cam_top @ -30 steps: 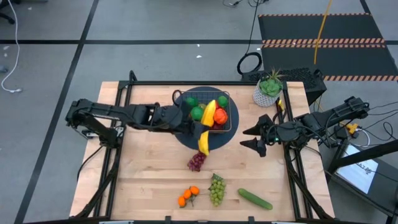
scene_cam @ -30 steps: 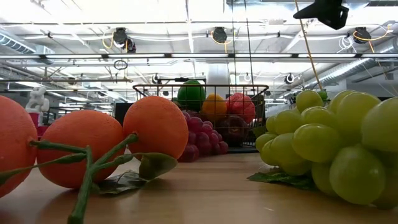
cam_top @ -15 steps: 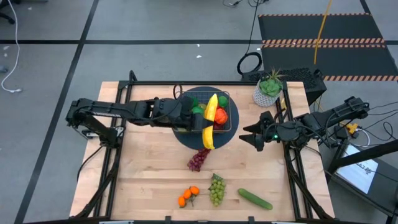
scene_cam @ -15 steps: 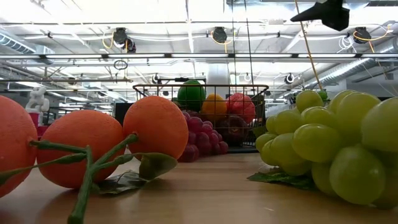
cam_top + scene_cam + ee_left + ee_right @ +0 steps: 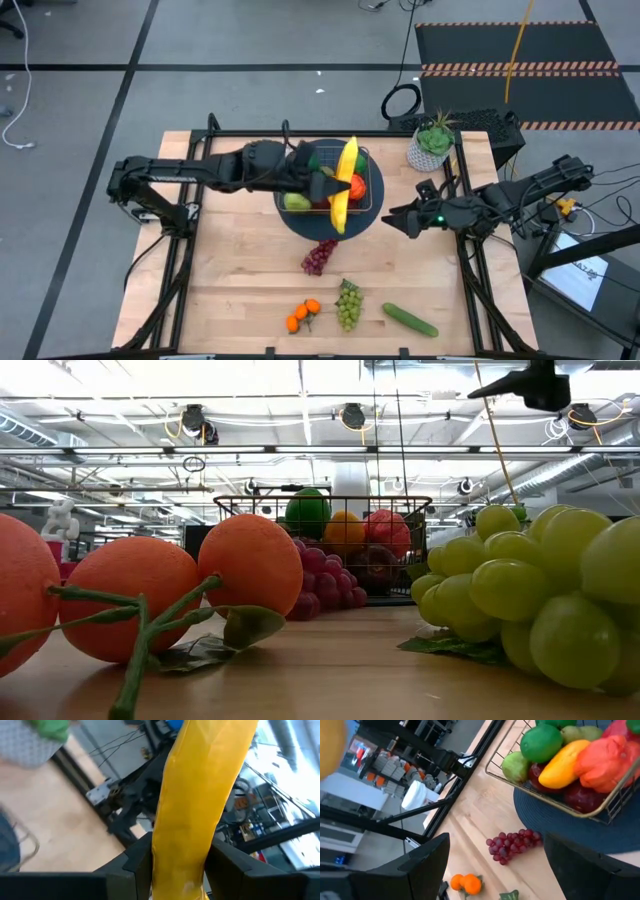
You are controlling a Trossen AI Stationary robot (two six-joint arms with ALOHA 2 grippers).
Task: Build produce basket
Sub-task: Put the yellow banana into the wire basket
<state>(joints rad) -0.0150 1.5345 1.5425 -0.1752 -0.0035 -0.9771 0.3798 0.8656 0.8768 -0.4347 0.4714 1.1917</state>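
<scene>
Filling the middle of the high view, the pale wooden slatted table [image 5: 240, 280] carries everything. A round dark blue mat [image 5: 300, 218] lies at upper centre of that table, and on it stands the shallow square wire-mesh basket with its thin brass-coloured rim [image 5: 372, 176], already holding a green lime [image 5: 540, 742], a green pear [image 5: 514, 766], a yellow-orange mango [image 5: 561, 765], a red-orange pepper [image 5: 602, 762] and dark red apples [image 5: 582, 796].

The left arm reaches in from the left of the high view, and the left gripper [image 5: 326, 187] sits over the basket with its dark fingers [image 5: 137, 859] clamped on the long yellow banana [image 5: 345, 183], which hangs lengthwise above the fruit and crosses the basket's near rim. The right gripper [image 5: 393, 216] waits at the right edge of the table, just beside the mat, its fingers [image 5: 432, 852] well apart and holding nothing.

A potted green plant in a white pot [image 5: 431, 146] stands at the upper right corner of the table. Toward the lower centre lie a green cucumber [image 5: 409, 319], a bunch of green grapes [image 5: 348, 303], a bunch of purple grapes [image 5: 317, 257] just below the mat, and a small cluster of oranges with leaves [image 5: 302, 316].
</scene>
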